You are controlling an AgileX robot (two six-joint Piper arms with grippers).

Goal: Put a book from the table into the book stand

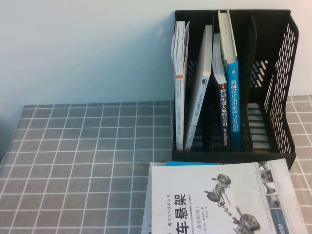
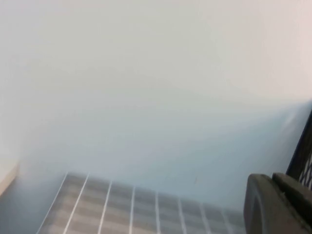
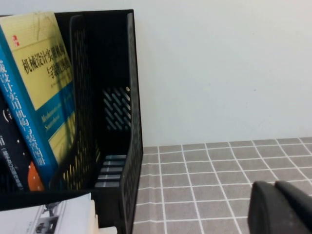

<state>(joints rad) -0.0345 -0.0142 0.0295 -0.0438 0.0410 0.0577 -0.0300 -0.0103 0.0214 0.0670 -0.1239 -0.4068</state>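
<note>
The book (image 1: 219, 200), white-grey with a car suspension drawing and big black characters, lies flat at the table's (image 1: 87, 161) front edge, just before the black book stand (image 1: 280, 63). Its corner shows in the right wrist view (image 3: 53, 214). Neither gripper shows in the high view. My left gripper (image 2: 272, 178) is shut and empty, up in the air beside the stand's wall (image 2: 304, 151). My right gripper (image 3: 274, 185) is shut and empty above the checked cloth, to the right of the stand (image 3: 131, 97).
Several books stand upright in the stand's left compartments, among them a blue one (image 1: 233, 87). The rightmost compartment holds nothing. A blue edge (image 1: 190, 163) of another book shows under the task book. A pale wall runs behind.
</note>
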